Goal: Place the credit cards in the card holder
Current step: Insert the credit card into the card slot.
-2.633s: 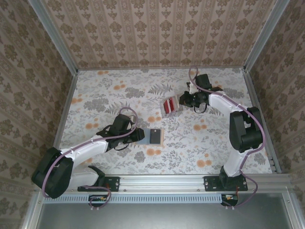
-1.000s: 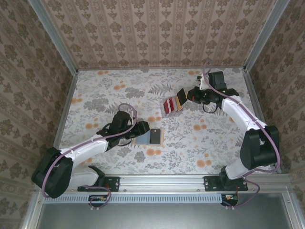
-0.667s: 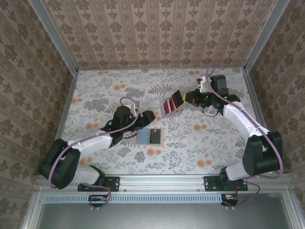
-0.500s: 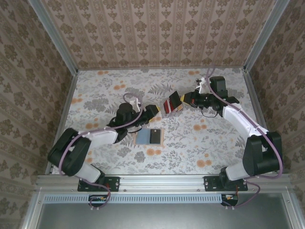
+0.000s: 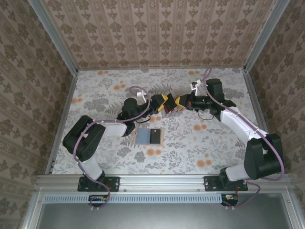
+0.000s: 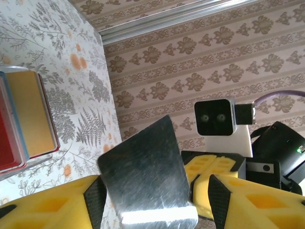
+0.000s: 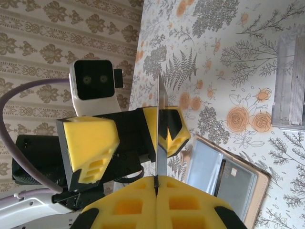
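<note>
Between left gripper (image 6: 153, 202) yellow foam pads (image 6: 47, 210): thin glossy credit card (image 6: 145, 176).

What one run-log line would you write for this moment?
phase: handover | right gripper: shut on card | left gripper: open around it | card holder: open on table

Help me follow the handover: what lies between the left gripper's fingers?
A dark card, pinched by the right gripper, stands between the open fingers of the left gripper, as the left wrist view shows.
</note>
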Motion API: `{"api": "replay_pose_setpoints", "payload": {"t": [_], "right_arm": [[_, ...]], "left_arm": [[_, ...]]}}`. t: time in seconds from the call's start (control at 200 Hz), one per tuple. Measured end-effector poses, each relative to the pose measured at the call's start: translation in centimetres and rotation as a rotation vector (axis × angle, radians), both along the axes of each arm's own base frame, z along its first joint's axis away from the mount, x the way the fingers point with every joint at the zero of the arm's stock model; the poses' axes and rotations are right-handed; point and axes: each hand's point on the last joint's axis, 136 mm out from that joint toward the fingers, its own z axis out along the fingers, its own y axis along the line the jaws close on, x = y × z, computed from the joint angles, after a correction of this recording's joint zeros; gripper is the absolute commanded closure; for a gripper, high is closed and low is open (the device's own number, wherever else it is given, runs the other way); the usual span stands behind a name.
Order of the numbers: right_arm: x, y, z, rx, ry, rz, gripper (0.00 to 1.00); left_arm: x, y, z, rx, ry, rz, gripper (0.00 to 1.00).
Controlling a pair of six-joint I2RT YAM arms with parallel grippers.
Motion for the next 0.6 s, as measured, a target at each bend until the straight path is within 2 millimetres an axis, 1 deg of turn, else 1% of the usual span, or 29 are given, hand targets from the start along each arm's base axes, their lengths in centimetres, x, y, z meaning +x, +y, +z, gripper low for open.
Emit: {"api": "replay_pose_setpoints", "payload": {"t": [0.07,0.155,0.2,0.295,0.36,0.41,0.46,0.495,0.6], "right_arm": [[-0.1,0.3,0.2,0.005,-0.004,0.006,0.96],[-0.3,0.8,0.2,0.008,-0.007,0.018,0.96],[-0.4,0.9,0.2,0.008,-0.006,0.022,0.95],[-0.4,1.0,0.2,0.006,-0.004,0.025,0.95],[-0.5,1.0,0.0,0.002,-0.003,0.026,0.93],[-0.5,0.9,-0.1,-0.004,-0.002,0.026,0.89],[-0.6,0.8,-0.5,-0.016,0.009,0.023,0.8],[-0.7,0.7,-0.8,-0.026,0.015,0.022,0.77],[-0.8,0.6,-1.2,-0.048,0.013,0.022,0.64]], "left_arm": [[0.1,-0.2,-0.2,-0.01,0.005,-0.002,0.4],[0.3,-0.3,-0.9,-0.011,0.026,-0.003,0.45],[0.4,-0.4,-1.2,-0.012,0.037,-0.003,0.5],[0.4,-0.5,-1.3,-0.019,0.05,-0.006,0.7],[0.4,-0.5,-1.0,-0.026,0.046,-0.007,0.8],[0.4,-0.5,-0.8,-0.031,0.035,-0.009,0.86],[0.4,-0.4,-0.5,-0.039,0.03,-0.007,0.92],[0.3,-0.5,-0.5,-0.04,0.027,-0.011,0.95],[0.2,-0.5,-0.8,-0.026,0.03,-0.019,0.98]]}}
